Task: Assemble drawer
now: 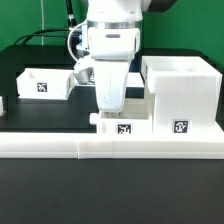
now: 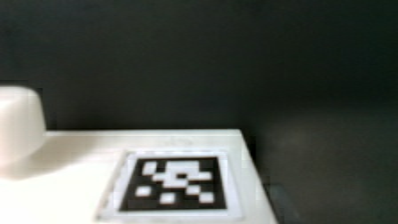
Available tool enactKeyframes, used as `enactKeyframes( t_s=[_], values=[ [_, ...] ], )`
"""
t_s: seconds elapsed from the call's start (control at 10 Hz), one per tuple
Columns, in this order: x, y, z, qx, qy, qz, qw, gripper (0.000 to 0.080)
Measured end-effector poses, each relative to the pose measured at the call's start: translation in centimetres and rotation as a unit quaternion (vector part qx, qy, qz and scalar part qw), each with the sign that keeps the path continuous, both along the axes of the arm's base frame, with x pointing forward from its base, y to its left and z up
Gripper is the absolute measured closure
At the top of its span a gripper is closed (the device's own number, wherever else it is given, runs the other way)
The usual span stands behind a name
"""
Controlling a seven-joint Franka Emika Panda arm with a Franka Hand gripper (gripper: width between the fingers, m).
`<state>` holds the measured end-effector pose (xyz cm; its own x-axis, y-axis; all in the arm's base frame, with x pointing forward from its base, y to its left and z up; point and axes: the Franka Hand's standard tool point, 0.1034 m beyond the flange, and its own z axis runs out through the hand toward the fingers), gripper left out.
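Observation:
The drawer's large white cube-like shell [image 1: 180, 92] stands at the exterior view's right, with a tag on its front. A small white open-top tray [image 1: 45, 82] lies at the left. A second tray [image 1: 128, 124] with a tag sits in the middle against the shell, and a small round knob [image 1: 95, 118] sticks out of its left end. My gripper [image 1: 108, 108] is low over that tray's left end, its fingertips hidden against the white plastic. The wrist view shows a white tagged face [image 2: 178, 182] very close, a rounded white part [image 2: 18, 130] beside it, and no fingers.
A long low white rail [image 1: 110, 146] runs across the front of the black table [image 1: 60, 195], just before the middle tray and the shell. Cables hang behind the arm at the back.

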<state>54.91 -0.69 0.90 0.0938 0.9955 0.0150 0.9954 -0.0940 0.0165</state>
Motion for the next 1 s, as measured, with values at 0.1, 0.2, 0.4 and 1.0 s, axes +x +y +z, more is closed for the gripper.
enactKeyframes(
  t_s=[0.1, 0.2, 0.4, 1.0],
  values=[
    [-0.1, -0.1, 0.0, 0.0, 0.003, -0.001, 1.0, 0.0757],
    [-0.1, -0.2, 0.0, -0.001, 0.013, -0.001, 1.0, 0.0757],
    [-0.1, -0.2, 0.0, -0.001, 0.013, -0.001, 1.0, 0.0757],
    [0.2, 0.8, 0.2, -0.009, 0.039, 0.016, 0.999, 0.0757]
  ],
)
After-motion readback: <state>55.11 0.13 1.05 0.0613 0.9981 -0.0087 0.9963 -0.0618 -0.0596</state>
